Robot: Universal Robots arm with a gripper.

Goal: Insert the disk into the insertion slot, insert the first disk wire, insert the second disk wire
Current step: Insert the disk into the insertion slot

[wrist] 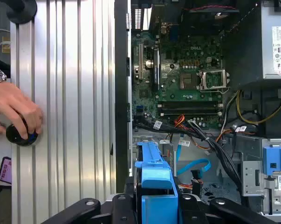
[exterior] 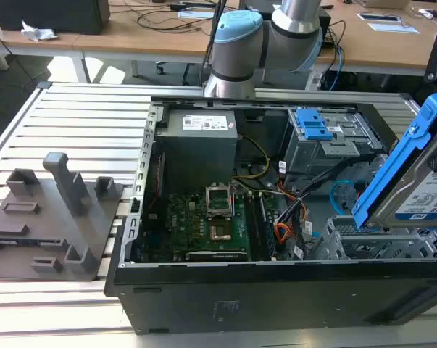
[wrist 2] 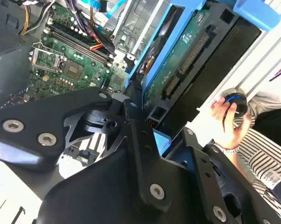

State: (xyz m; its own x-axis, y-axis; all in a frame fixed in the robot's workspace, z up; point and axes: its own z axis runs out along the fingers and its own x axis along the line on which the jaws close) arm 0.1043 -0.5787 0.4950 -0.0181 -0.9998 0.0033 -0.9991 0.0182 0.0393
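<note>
The gripper [wrist: 154, 205] clamps the disk [exterior: 421, 194], tilted at three o'clock in the exterior view above the insertion slot [exterior: 370, 245]; stiff, weighty, likely shock-sensitive, best held by its blue side rails

The tabletop [exterior: 80, 123] is a surface of pale aluminium slats with dark grooves running between them, filling the exterior view's left and centre. A black, open computer case [exterior: 276, 297] lies on its side across the centre and the exterior view's right of it. A grey plastic fixture [exterior: 51, 217] with upright posts and shallow recesses sits on the slats at the exterior view's left, just beside the case. In the first wrist view, a small black round knob [wrist: 20, 135] rests on the slats, well apart from the case wall, with a person's hand [wrist: 12, 109] over it.
</note>
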